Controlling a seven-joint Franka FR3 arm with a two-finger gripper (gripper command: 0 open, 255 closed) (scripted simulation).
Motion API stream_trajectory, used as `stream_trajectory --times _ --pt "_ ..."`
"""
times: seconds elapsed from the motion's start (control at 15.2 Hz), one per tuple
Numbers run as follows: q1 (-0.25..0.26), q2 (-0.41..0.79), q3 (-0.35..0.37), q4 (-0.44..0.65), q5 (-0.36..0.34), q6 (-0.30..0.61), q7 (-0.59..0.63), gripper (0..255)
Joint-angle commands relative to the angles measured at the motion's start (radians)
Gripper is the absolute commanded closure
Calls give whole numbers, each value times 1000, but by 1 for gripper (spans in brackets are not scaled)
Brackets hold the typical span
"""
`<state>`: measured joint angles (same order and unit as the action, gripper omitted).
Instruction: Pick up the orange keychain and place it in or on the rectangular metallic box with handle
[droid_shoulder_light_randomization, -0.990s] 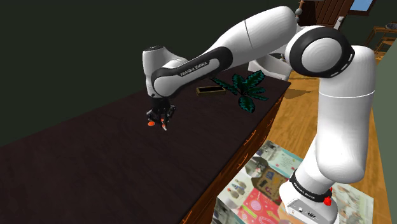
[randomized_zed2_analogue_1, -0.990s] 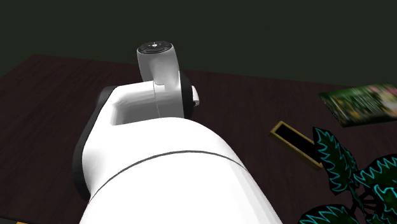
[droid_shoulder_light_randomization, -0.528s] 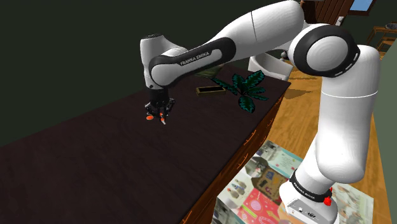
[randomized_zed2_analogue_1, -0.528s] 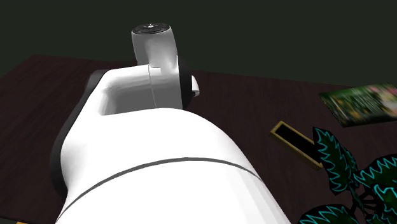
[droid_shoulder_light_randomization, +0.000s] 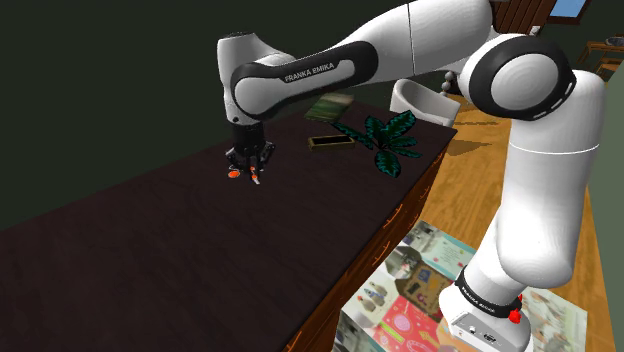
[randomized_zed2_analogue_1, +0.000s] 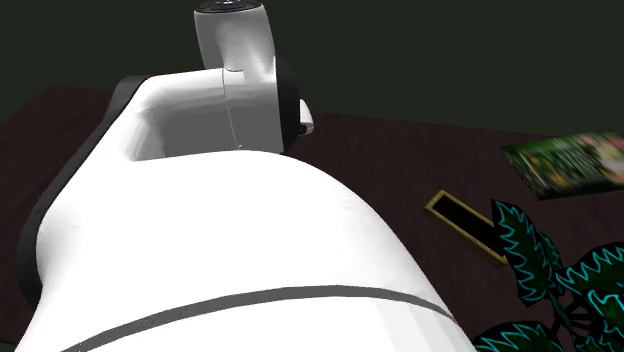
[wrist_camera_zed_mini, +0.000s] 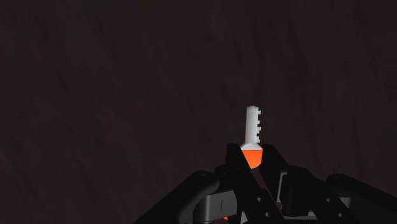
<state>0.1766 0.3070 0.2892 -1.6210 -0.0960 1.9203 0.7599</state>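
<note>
**Keychain lifted clear, box comes next**

Over the last second the arm has risen, carrying the gripper higher above the dark table. In the second exterior view its white bulk now covers more of the left and centre of the frame.

The gripper hangs left of centre in the shoulder view, fingers pointing down and closed narrowly on the keychain. The keychain's orange shows just under the black fingertips, clear of the tabletop. The wrist view confirms the hold: the orange tab is pinched between the two fingers, and a white key sticks out beyond them over bare dark tabletop.

To the right, in the upper middle of the shoulder view, lies the box, a low open tray with a yellowish rim and a dark inside. No handle can be made out. Behind it lies a magazine, and just right of it spreads a dark green plant.

The step in hand looks like the carry. Done well, it would hold this height and travel rightward until the key hangs over the box's dark middle, stopping short of the leaves. The grip is on the tab alone, so a smooth, unhurried move should keep the key from swinging. Lowering close before the fingers part should keep it from bouncing over the low rim.
</note>
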Motion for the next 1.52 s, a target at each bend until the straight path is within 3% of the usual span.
stream_trajectory --times 0.0,0.73,1.45 --pt "-16 -16 -6 -10 7 -5 -23 255" --pt "-179 -129 -90 -151 56 33 -277 255" --pt "-324 -129 -189 -142 76 27 -528 255"
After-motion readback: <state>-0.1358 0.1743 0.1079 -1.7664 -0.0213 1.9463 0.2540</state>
